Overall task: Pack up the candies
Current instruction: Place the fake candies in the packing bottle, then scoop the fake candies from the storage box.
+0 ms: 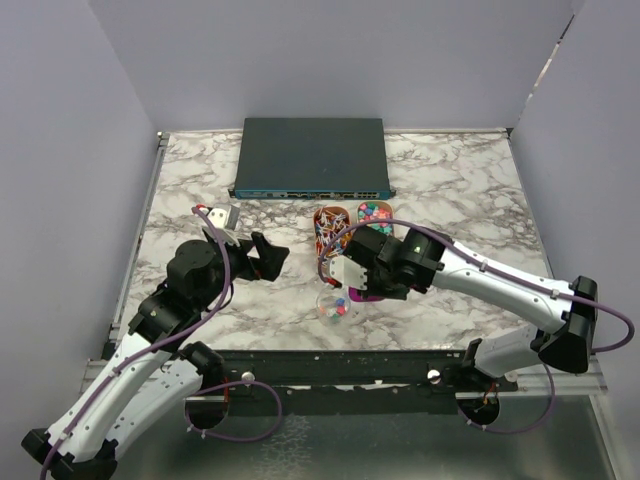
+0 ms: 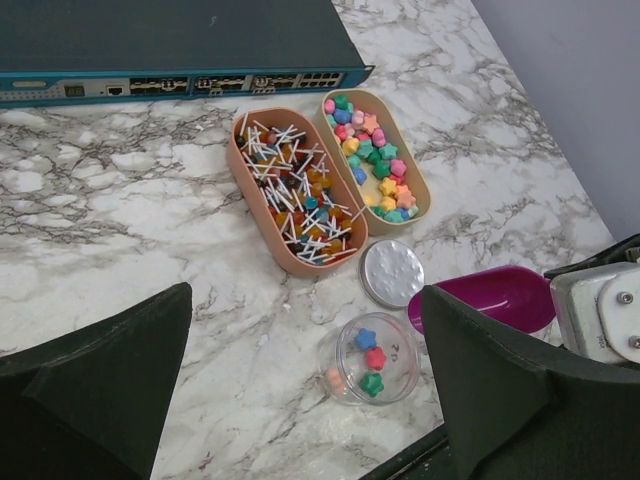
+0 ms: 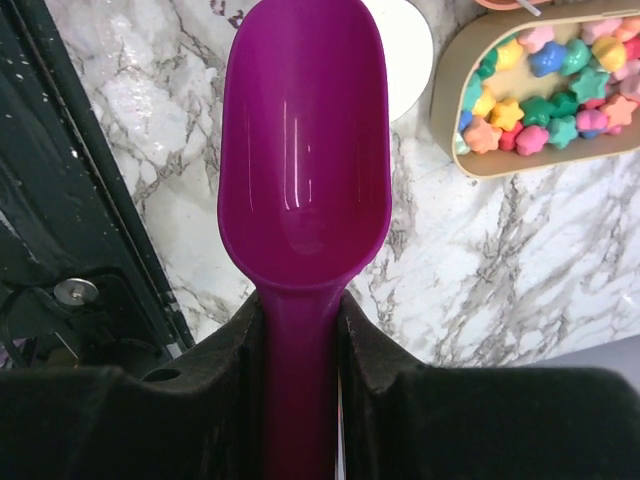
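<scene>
Scoop (image 3: 303,180) extends straight out from right tool (image 3: 300,325), bowl leading.

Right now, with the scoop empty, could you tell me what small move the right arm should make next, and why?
Probably swing the right gripper so the purple scoop dips into the beige tray of candies. The scoop's bowl is empty, and the clear jar holds only a few candies, with its lid lying off beside it, so more filling seems needed.
</scene>
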You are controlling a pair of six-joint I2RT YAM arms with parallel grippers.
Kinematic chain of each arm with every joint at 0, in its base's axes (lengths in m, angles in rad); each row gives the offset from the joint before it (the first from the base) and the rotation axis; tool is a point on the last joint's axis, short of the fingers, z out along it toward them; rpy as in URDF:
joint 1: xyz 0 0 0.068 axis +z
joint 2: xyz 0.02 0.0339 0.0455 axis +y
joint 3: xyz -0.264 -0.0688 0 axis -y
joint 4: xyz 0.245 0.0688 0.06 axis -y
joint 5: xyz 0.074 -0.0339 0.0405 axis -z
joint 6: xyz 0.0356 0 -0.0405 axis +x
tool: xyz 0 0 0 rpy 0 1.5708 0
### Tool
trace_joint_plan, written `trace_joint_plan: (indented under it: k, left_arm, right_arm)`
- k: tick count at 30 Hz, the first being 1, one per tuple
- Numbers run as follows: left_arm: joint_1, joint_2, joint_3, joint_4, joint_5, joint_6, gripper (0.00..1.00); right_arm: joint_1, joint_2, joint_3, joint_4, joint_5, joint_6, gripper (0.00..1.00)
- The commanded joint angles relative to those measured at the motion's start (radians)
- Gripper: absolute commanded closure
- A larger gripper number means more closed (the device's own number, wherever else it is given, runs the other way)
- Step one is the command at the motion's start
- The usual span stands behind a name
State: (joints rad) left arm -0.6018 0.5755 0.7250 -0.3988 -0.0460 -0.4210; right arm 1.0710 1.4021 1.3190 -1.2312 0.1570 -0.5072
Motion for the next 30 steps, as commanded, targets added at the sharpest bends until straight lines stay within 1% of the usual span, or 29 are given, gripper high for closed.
trace_joint_plan:
  k: [1, 6, 9, 13, 17, 24, 30]
  left_arm:
    - [0.007, -0.015, -0.012, -0.008, 0.006, 0.016, 0.03]
    - [0.008, -0.021, -0.012, -0.008, 0.006, 0.017, 0.03]
    - [0.007, -0.023, -0.013, -0.008, 0.006, 0.017, 0.03]
    - [0.008, -0.025, -0.013, -0.008, 0.011, 0.015, 0.03]
    - [0.007, -0.026, -0.012, -0.008, 0.012, 0.015, 0.03]
    - [0.008, -0.031, -0.014, -0.008, 0.012, 0.015, 0.03]
    - [0.008, -0.033, -0.013, -0.008, 0.009, 0.016, 0.03]
  right_arm:
    - [0.01, -0.011, 0.032, -0.03, 0.093, 0.003, 0.99]
    - [0.01, -0.053, 0.049, 0.063, 0.127, 0.068, 0.99]
    - [-0.001, -0.057, 0.063, 0.09, 0.18, 0.136, 0.99]
    - [-0.047, -0.017, 0.112, 0.062, 0.197, 0.262, 0.99]
    - [-0.089, 0.034, 0.158, 0.024, 0.172, 0.383, 0.99]
    - [-0.248, 0.145, 0.229, -0.053, 0.118, 0.634, 0.99]
    - [-0.312, 0.194, 0.226, -0.044, 0.073, 0.708, 0.99]
